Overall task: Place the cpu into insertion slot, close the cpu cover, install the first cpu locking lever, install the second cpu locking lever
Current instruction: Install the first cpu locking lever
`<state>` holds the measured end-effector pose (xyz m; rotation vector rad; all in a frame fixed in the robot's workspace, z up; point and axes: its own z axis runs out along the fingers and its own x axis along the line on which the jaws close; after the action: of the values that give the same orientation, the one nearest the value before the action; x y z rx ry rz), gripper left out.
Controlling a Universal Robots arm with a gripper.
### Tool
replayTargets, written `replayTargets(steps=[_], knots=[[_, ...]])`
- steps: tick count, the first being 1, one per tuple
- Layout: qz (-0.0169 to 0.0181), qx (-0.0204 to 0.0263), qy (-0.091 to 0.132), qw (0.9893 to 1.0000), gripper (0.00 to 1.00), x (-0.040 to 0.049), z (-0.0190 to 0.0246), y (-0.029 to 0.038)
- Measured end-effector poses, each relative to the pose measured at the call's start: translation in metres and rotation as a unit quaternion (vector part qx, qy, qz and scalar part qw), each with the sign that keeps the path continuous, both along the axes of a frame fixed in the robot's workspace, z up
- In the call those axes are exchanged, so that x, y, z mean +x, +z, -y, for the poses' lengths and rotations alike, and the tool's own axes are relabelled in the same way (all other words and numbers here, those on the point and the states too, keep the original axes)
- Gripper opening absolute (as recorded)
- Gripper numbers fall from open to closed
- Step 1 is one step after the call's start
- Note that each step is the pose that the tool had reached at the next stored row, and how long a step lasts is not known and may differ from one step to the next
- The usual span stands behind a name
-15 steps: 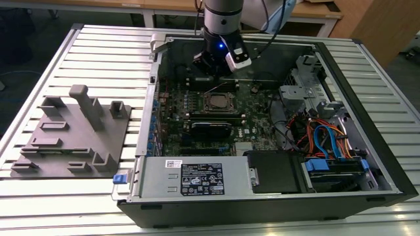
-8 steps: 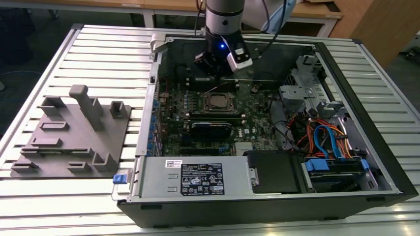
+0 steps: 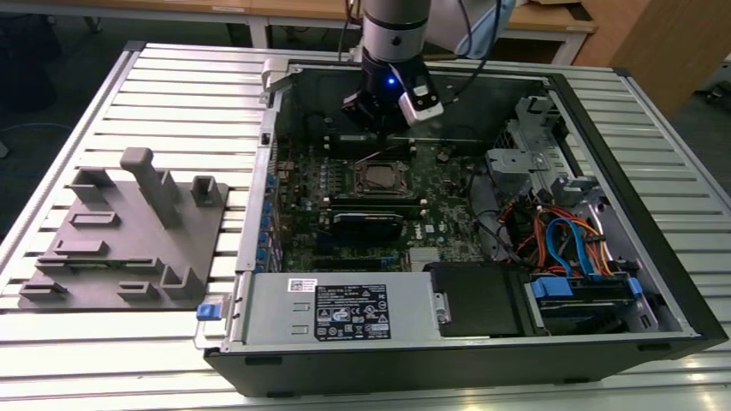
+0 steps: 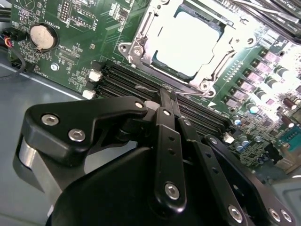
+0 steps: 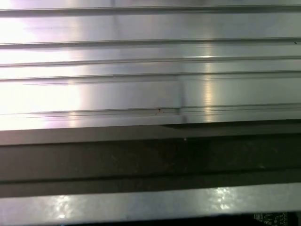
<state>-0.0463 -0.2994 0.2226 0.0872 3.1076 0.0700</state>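
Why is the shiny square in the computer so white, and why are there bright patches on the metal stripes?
In the second wrist view, light bounces off the cpu and washes its top nearly white; the green board's edge beside it also glares. In the first wrist view, the ribbed metal table reflects lamps as bright patches, with a dark shaded band below. In the exterior view, lighting is even, and the inside of the computer case is dimmer.

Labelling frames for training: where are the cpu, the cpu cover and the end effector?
cpu (image 4: 188, 40), second wrist view, bright metal top.
cpu cover (image 4: 141, 33), second wrist view, frame's side bar.
end effector (image 4: 167, 96), second wrist view, fingertips.
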Motion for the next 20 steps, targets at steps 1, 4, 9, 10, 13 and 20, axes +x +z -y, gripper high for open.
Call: replayTargets(steps=[1, 4, 9, 10, 13, 20], knots=[[0.0000, 0.0000, 0.000, 1.0000, 0.10, 0.0010, 0.0000, -0.0004], [-0.0001, 0.0000, 0.000, 1.0000, 0.10, 0.0038, 0.0000, -0.0018], [-0.0002, -0.0002, 0.000, 1.0000, 0.10, 0.0073, 0.0000, -0.0048], [-0.0002, -0.0003, 0.000, 1.0000, 0.10, 0.0079, 0.0000, -0.0054], [-0.0002, -0.0004, 0.000, 1.0000, 0.10, 0.0095, 0.0000, -0.0073], [-0.0002, -0.0004, 0.000, 1.0000, 0.10, 0.0135, 0.0000, -0.0117]])
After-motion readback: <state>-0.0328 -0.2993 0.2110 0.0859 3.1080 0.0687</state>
